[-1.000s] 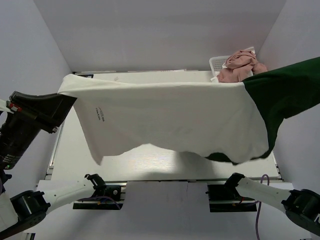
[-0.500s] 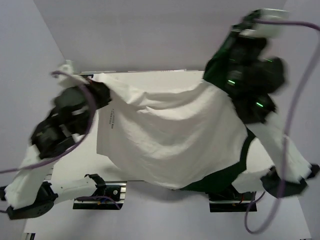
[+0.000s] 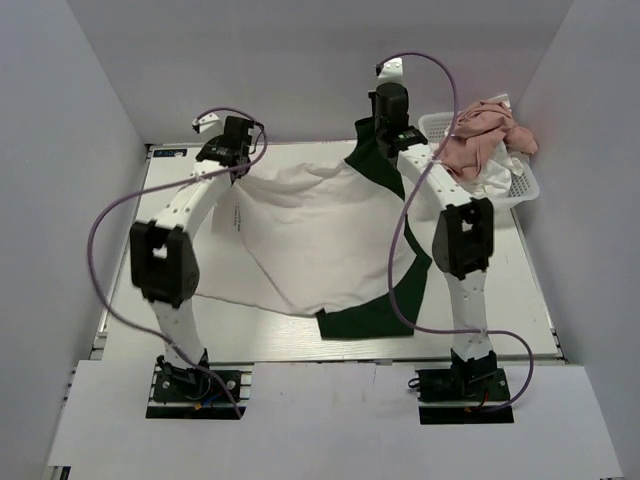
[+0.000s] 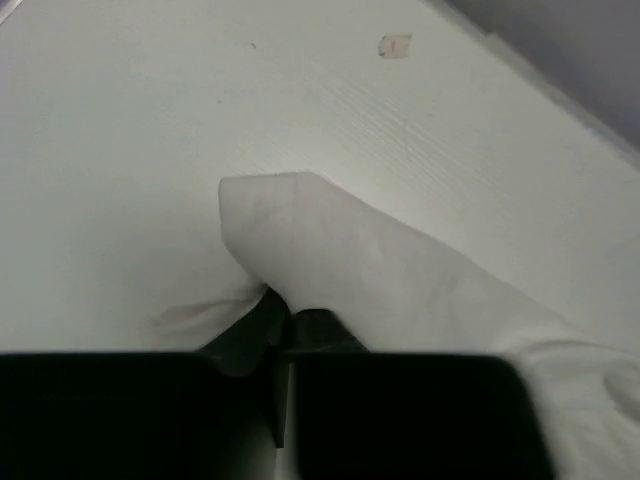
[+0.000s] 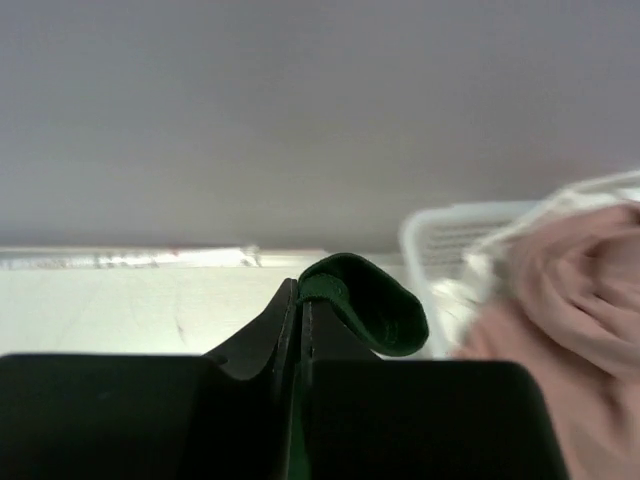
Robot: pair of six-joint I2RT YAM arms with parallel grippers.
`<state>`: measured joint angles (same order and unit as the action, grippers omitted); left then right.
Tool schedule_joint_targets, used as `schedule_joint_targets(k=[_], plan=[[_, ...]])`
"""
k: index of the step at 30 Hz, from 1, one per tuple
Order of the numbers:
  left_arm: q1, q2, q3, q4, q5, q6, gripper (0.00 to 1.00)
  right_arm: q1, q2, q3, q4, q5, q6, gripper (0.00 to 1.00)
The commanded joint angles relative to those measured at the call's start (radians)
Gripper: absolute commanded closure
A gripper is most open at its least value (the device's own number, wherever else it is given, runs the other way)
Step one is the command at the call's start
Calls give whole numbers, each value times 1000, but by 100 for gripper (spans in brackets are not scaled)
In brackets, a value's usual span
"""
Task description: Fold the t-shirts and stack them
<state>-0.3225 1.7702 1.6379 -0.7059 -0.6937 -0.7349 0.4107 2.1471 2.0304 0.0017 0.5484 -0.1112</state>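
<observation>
We see left gripper (image 4: 283, 322) pinched shut on a soft white fold, right gripper (image 5: 300, 300) shut on a dark green hem; green-sleeved t-shirt (image 3: 300, 235) sags wrinkled mid-frame, pink shirt (image 3: 475, 140) bunched in latticed basket (image 3: 524, 186) upper right

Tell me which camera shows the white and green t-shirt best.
The top external view: the whole t-shirt hangs over the table between the left hand and right hand. The left wrist view shows only a pinched white fold; the right wrist view only a pinched dark green edge of it.
</observation>
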Motion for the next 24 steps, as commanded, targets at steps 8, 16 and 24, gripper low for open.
schedule_joint_targets(k=[8,16,24], plan=[[263,649,866,-61,448,166,0,-69,202,263,87,-301,84,10],[272,131,37,134,542,177,0,-58,-252,-269,-136,-350,243,10],[272,-288,-603,26,513,-43,0,11,-742,-1025,-216,-476,387,10]])
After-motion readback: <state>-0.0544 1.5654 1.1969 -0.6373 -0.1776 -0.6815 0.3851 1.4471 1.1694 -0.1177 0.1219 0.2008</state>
